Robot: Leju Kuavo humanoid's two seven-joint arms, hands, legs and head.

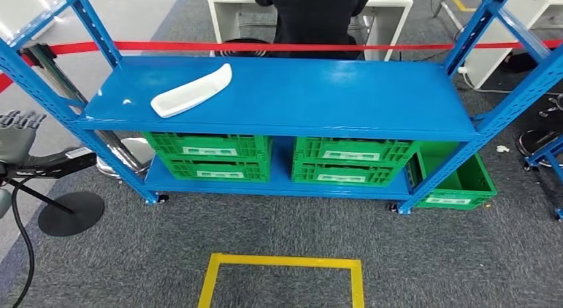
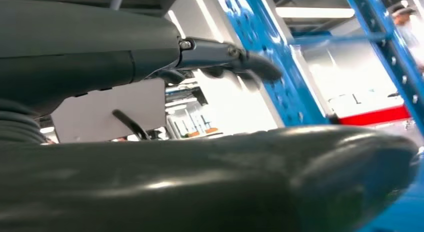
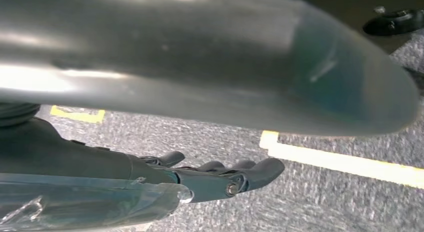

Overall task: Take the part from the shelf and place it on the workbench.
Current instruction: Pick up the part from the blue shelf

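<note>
A long white curved part (image 1: 192,90) lies on the left of the top board of the blue shelf (image 1: 319,99). My left hand (image 1: 14,132) is raised at the far left, outside the shelf's left post and well apart from the part, fingers spread and holding nothing. In the left wrist view the left hand (image 2: 100,67) shows its thick thumb and dark fingers (image 2: 250,64) apart, with blue shelf posts (image 2: 280,57) beyond. My right hand (image 3: 150,167) hangs over grey carpet, its fingers (image 3: 250,174) loosely extended, holding nothing.
Green crates (image 1: 209,155) (image 1: 352,160) fill the lower shelf; another green crate (image 1: 458,182) stands on the floor at the right. Red tape (image 1: 265,46) runs behind the shelf, with a person in dark clothes (image 1: 319,16) beyond. A yellow taped square (image 1: 282,261) marks the carpet in front. A black round stand base (image 1: 70,212) is at the left.
</note>
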